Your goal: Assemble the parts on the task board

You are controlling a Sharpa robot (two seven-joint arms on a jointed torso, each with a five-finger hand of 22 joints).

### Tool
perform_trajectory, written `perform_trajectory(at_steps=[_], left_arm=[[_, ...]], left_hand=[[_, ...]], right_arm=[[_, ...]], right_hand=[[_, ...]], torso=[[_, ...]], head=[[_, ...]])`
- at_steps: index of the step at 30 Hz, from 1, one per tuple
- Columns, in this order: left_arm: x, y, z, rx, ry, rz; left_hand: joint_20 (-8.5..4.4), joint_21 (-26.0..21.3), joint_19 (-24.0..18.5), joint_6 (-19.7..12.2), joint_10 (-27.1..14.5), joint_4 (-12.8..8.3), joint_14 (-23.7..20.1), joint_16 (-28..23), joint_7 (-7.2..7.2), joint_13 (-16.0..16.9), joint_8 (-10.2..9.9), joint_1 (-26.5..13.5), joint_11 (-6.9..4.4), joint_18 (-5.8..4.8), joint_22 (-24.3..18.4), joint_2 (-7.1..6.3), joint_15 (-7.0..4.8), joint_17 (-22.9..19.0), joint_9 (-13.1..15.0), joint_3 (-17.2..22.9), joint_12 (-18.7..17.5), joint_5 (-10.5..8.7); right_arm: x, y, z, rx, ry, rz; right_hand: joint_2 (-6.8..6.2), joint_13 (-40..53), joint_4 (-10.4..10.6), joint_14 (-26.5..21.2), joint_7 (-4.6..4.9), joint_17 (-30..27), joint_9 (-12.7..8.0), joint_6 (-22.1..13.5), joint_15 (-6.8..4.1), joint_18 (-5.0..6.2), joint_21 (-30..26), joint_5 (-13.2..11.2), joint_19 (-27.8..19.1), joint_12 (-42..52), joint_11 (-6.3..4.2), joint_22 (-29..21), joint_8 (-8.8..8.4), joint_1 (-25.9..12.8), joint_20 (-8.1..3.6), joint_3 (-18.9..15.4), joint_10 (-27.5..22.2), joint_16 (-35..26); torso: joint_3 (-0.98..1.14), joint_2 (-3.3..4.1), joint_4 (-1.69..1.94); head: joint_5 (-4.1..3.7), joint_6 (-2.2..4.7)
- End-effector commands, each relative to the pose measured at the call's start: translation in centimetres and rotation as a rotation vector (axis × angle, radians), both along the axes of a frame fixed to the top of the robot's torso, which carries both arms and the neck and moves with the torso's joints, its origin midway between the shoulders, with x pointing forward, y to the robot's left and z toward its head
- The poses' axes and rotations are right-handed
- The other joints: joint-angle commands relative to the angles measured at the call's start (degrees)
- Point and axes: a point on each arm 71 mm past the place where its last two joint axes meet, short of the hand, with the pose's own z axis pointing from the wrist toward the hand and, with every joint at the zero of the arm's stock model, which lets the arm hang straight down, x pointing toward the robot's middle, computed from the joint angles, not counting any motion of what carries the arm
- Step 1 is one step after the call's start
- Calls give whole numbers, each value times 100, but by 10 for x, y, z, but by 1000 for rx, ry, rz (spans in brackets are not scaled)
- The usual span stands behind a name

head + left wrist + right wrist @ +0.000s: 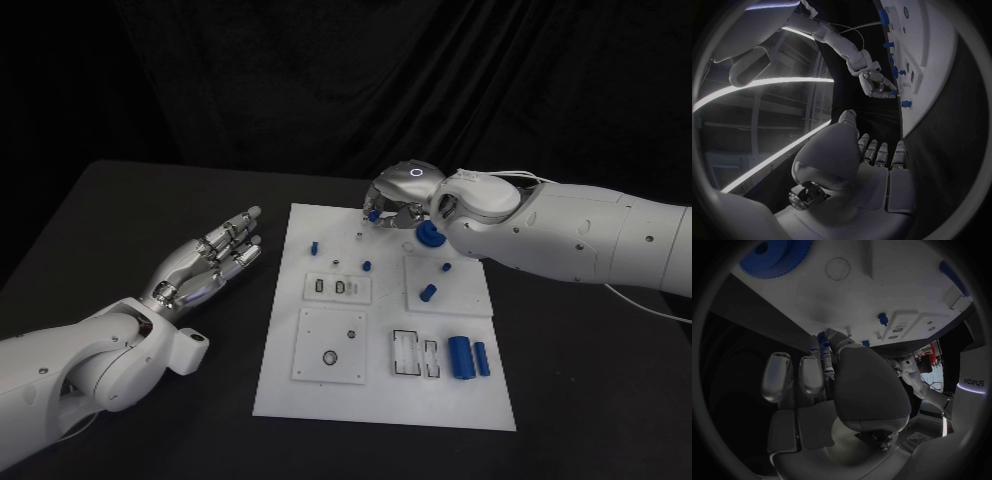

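The black worktop [130, 220] carries the white rectangular task board [378, 400], laid lengthwise away from the robot so that both arms can reach it from either flank. The left hand [214, 258] hangs over bare worktop just beside the board's left edge, palm up and fingers [242, 232] stretched out with nothing in them, apparently parked out of the way while the other arm works. The right hand [401, 200] is poised over the far end of the board, its fingers [824, 351] bunched downward around a small blue toothed part [822, 337]; the right wrist view suggests a pinch between thumb and fingertip, though the part is mostly hidden and the hold cannot be confirmed beyond that. The posture reads as a placing or seating move at the far edge. Just beside that hand, a blue toothed gear wheel [430, 235] sits on the board just beyond its raised right-hand plate, probably so the pinched piece can mesh near it. Nearer the robot, a large blue cylinder [460, 357] and a slimmer blue cylinder [482, 358] lie side by side beside a row of outlined slots [414, 355], evidently waiting their turn. Short blue pegs [428, 292] stand or lie scattered across the middle of the board.
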Motion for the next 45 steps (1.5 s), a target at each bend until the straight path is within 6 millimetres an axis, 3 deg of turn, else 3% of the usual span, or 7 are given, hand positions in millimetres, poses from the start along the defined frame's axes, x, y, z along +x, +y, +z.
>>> perform_trajectory(at_steps=[1, 9, 15, 19, 33, 45], left_arm=[[-2, -2, 7, -48, -75, -37], [-2, -2, 7, -47, -74, -37], [-2, -2, 7, -47, -73, -38], [-2, -2, 7, -46, -72, -38], [-1, -3, 6, -45, -68, -40], [-1, -4, 6, -44, -62, -45]], left_hand=[[46, -19, -2, -2, -20, 6, -2, -21, 28, -7, 1, 50, 34, 103, -4, 7, 38, -8, -9, 25, -25, 20], [48, -19, -1, 1, -20, 3, -2, -21, 34, -6, 2, 61, 35, 103, -3, 8, 40, -8, -8, 32, -23, 37], [48, -19, -1, 1, -20, 3, -2, -21, 34, -6, 2, 61, 35, 103, -3, 8, 40, -8, -8, 32, -23, 37], [48, -19, -1, 1, -20, 3, -2, -21, 34, -6, 2, 61, 35, 103, -3, 8, 40, -8, -8, 32, -23, 37], [51, -19, -2, 5, -21, 2, -2, -21, 48, -6, 3, 73, 32, 104, -3, 10, 41, -8, -7, 39, -23, 46], [52, -18, -1, 0, -21, 2, -2, -21, 53, -6, 3, 77, 34, 104, -3, 11, 42, -8, -8, 41, -23, 50]], right_arm=[[2, -2, -2, 20, 14, -22], [2, 1, -2, 21, 16, -15], [1, 3, -2, 24, 14, -6], [0, 4, -2, 26, 13, -2], [2, 11, -3, 12, 26, 1], [6, 20, -6, -5, 41, 5]], right_hand=[[-13, -8, -2, 92, 129, -1, 769, 104, 31, -54, 18, 30, 17, -24, 38, 10, -12, -53, 12, 32, 1, 10], [-14, -15, 10, 87, 134, -1, 777, 82, 41, -55, 18, 29, 14, -51, 50, 17, -28, -69, 20, 40, -23, 8], [-20, -17, 24, 84, 138, 2, 783, 63, 47, -55, 19, 27, 12, -66, 56, 23, -43, -88, 27, 42, -29, 8], [-22, -18, 33, 82, 139, 4, 786, 49, 50, -55, 20, 27, 11, -73, 58, 27, -53, -100, 31, 43, -30, 9], [-32, -40, 63, 62, 150, 7, 807, -36, 70, -57, 22, 30, 0, -176, 78, 56, -122, -122, 54, 88, -120, 5], [-34, -53, 70, 46, 149, -10, 817, -68, 80, -55, 13, 30, -13, -234, 88, 57, -150, -124, 65, 115, -172, -9]], torso=[[-1, 1, -9], [4, 0, -26], [8, 2, -19], [1, 2, -45], [-8, 3, -22], [-25, 4, -30]], head=[[27, -4], [24, -11], [17, -11], [47, -21], [-3, -36], [-3, -30]])
